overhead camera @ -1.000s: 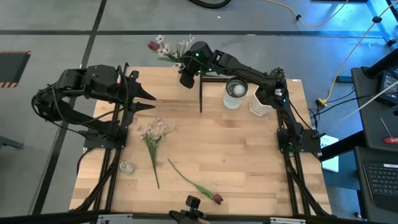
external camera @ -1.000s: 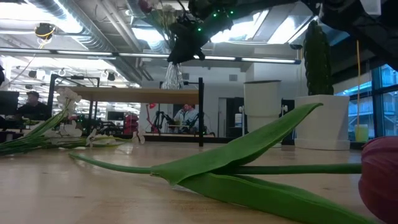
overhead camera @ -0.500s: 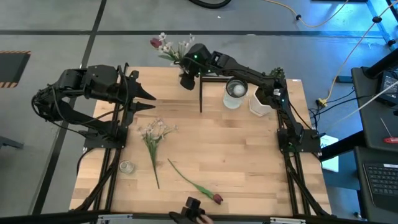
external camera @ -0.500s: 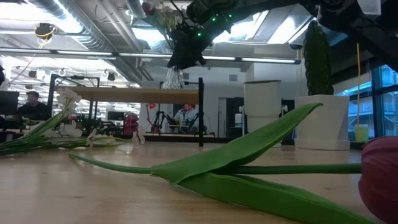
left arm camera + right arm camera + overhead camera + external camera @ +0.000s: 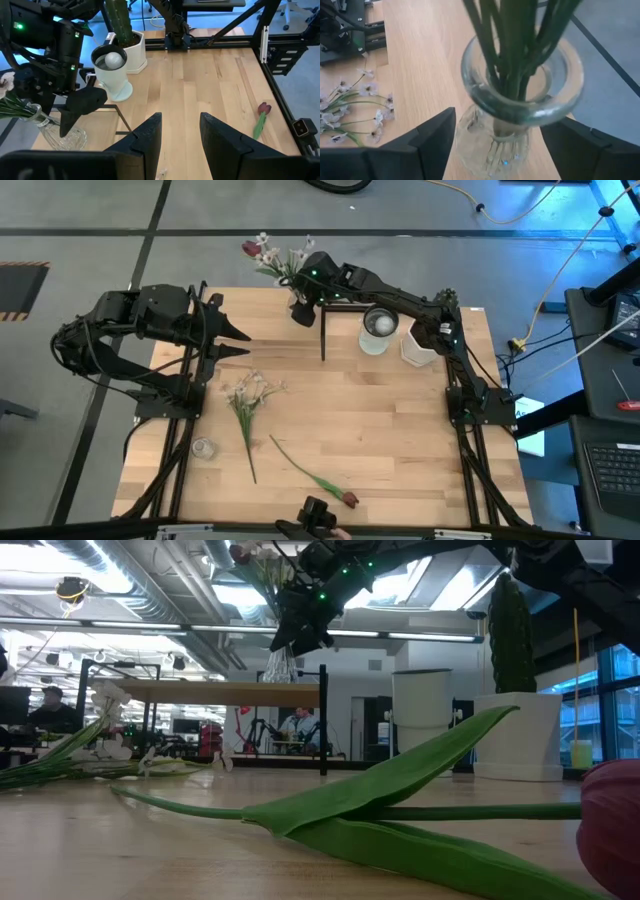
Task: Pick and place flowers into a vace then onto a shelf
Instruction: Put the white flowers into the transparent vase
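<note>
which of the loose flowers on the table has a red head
The tulip lying near the table's front edge; the other loose bunch, beside the left arm, has only small white blossoms.

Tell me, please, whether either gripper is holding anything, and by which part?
The right gripper has let go of the glass vase of flowers, its fingers on either side of the neck. The left gripper is open, holding nothing.

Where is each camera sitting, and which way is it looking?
High view: above the table, looking straight down; shows both arms, right gripper at the vase.
Low view: at tabletop height, looking level across a tulip; the right arm enters from above.
Left wrist view: on the left arm, looking across the table past its own fingers.
Right wrist view: on the right arm, looking down at the vase.
Shared: all four show the vase of flowers.
</note>
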Robot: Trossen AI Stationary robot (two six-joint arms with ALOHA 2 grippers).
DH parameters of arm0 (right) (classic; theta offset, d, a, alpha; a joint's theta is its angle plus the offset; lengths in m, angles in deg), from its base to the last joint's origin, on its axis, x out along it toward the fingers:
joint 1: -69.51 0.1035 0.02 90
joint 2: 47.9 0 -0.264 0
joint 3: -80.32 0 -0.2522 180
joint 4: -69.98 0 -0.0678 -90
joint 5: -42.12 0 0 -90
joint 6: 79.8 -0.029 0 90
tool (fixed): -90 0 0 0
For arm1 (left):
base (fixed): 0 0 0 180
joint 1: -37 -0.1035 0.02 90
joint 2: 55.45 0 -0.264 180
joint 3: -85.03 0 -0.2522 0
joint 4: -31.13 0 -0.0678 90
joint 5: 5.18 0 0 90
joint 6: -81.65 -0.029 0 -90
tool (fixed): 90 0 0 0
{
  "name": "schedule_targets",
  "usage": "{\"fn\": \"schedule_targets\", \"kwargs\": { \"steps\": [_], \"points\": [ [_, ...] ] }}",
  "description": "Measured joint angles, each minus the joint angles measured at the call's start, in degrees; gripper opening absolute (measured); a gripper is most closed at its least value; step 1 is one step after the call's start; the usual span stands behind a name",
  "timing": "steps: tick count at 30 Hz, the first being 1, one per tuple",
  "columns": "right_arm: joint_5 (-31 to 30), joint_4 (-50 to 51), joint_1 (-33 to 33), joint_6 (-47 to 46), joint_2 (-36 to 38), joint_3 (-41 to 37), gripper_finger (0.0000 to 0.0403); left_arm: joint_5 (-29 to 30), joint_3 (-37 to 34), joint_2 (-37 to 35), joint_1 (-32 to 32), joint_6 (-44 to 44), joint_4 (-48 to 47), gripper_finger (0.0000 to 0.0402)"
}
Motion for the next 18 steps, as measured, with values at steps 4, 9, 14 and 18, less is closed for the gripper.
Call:
{"fn": "schedule_targets", "kwargs": {
  "steps": [4,9,14,18],
  "points": [
    [-0.08,0.7,0.0,0.18,1.28,0.02,0.0286,0.0,0.0,0.0,0.0,0.0,0.0,0.0127],
    [-0.1,2.3,0.0,0.18,2.32,0.02,0.0287,-0.02,0.0,0.02,0.0,0.0,0.0,0.0127],
    [-0.1,6.9,0.16,0.1,2.73,0.04,0.0287,-0.02,0.0,0.02,0.0,0.0,0.0,0.0127],
    [0.05,12.76,0.93,-0.46,3.49,0.02,0.0287,-0.02,0.0,0.02,0.0,0.07,0.0,0.0127]
  ]
}}
